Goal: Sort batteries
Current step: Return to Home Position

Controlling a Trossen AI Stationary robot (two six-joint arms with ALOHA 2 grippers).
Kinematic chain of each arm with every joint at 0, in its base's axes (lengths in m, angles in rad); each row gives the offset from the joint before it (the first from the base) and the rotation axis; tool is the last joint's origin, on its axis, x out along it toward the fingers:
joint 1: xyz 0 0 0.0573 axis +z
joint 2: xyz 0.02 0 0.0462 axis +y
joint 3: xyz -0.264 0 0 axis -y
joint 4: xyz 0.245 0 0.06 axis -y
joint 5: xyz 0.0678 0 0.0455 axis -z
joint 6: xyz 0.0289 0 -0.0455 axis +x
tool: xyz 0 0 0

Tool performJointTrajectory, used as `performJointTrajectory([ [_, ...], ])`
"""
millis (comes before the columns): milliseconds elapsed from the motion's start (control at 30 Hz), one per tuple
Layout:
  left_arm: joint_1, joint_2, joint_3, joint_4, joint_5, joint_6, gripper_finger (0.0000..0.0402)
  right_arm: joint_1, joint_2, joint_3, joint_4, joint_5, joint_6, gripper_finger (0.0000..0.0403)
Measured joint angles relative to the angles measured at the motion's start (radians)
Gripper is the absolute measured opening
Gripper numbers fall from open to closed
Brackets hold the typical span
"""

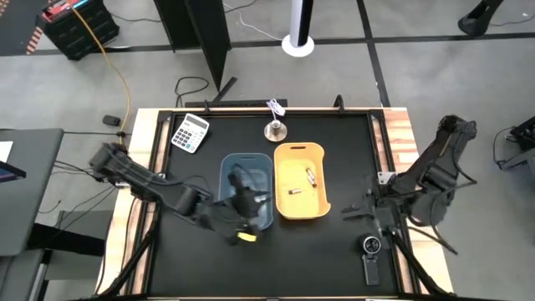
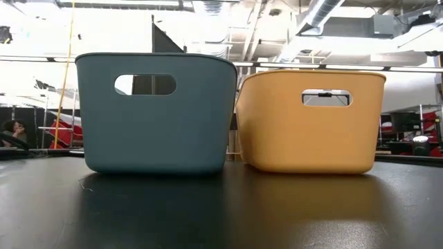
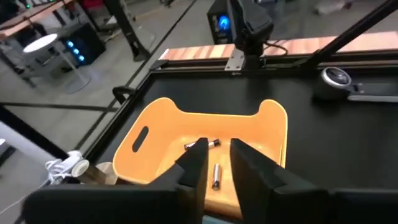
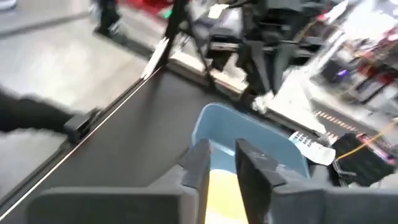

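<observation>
Three batteries lie on the floor of the orange bin (image 1: 299, 181): two (image 1: 311, 176) toward its far side and one (image 1: 292, 192) near its middle. All also show in the left wrist view (image 3: 211, 144) (image 3: 216, 176). The blue bin (image 1: 247, 188) stands to the orange bin's left, and my left arm hides most of its inside. My left gripper (image 1: 251, 198) (image 3: 217, 163) hovers over the blue bin, pointing toward the orange bin, narrowly open and empty. My right gripper (image 1: 349, 209) (image 4: 222, 163) waits right of the orange bin, narrowly open and empty.
A calculator (image 1: 191, 132) lies at the far left, and a small round metal object (image 1: 274, 130) stands behind the bins. A black round-dialled gadget with a handle (image 1: 371, 248) lies near the right front. In the low view the blue bin (image 2: 156, 114) and orange bin (image 2: 311, 121) stand side by side.
</observation>
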Motion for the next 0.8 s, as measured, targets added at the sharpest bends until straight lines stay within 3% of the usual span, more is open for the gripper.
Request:
performJointTrajectory([
  [267, -0.04, -0.306, -0.429, 0.255, 0.003, 0.02, 0.0004, -0.033, -0.261, -0.49, 0.531, 0.124, -0.119, 0.0016],
  [467, -0.037, -0.501, -0.714, 0.466, 0.004, 0.092, 0.0001, -0.155, -0.391, -0.781, 1.006, 0.118, -0.288, 0.0009],
  [600, -0.012, -0.638, -0.883, 0.634, 0.094, 0.181, 0.0001, -0.284, -0.453, -0.893, 1.143, -0.014, -0.341, 0.0004],
  [800, 0.087, -0.845, -1.105, 0.76, 0.271, 0.209, 0.0001, -0.523, -0.534, -0.96, 1.084, -0.252, -0.213, 0.0001],
])
